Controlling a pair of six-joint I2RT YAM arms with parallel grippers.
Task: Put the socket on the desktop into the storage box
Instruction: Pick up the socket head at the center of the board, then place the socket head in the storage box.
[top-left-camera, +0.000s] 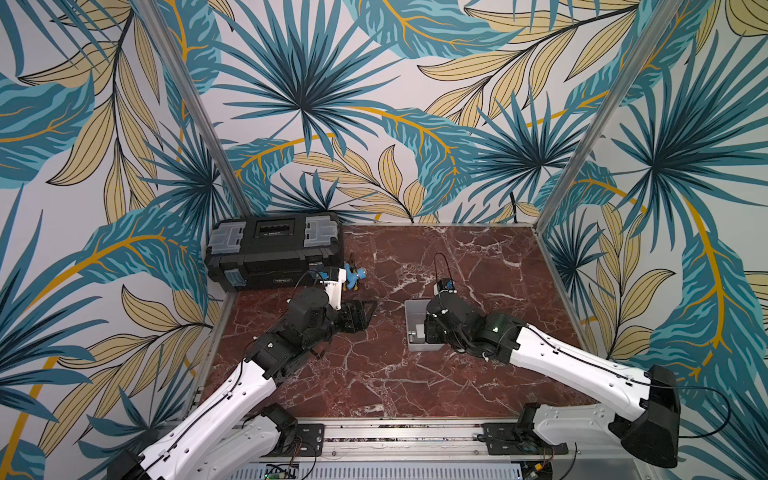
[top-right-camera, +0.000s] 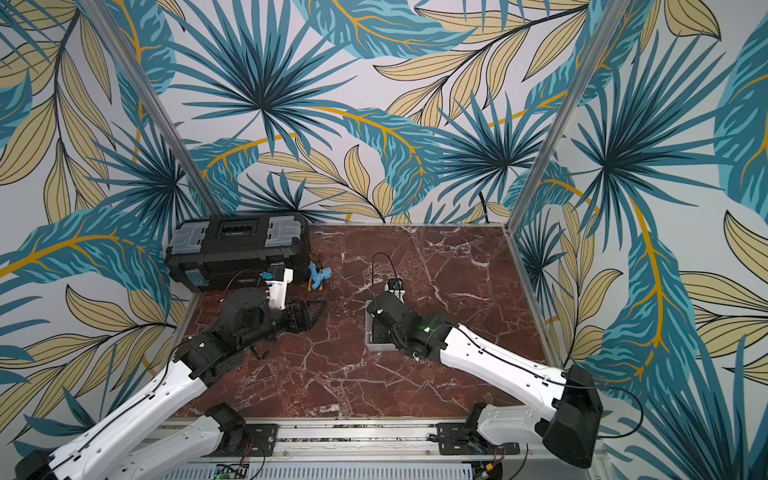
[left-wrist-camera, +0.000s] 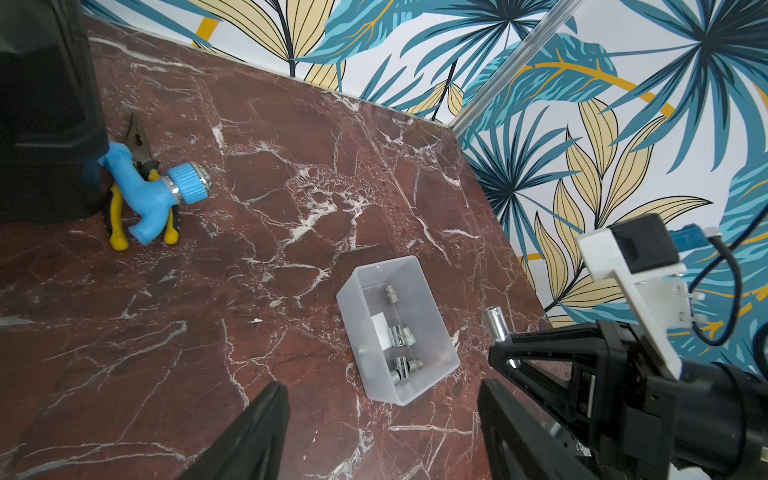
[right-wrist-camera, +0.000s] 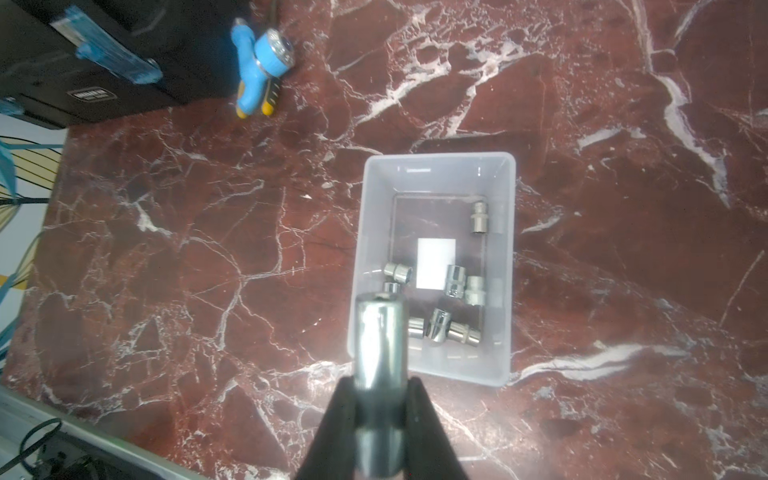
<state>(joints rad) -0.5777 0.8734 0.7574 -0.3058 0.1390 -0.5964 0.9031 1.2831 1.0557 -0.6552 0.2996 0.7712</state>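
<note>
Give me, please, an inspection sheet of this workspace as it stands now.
Surface: desktop, red-brown marble pattern, no spill seen.
Job's things: storage box upright on the desktop, several sockets lying inside; one long socket held at its edge, not released.
Clutter: black toolbox at the back; blue hose nozzle lying across pliers beside it.
Grippers: right gripper shut on the long socket; left gripper open, empty.
Cables: black cable loop at the right wrist camera.
Surroundings: leaf-patterned walls, aluminium rails.
</note>
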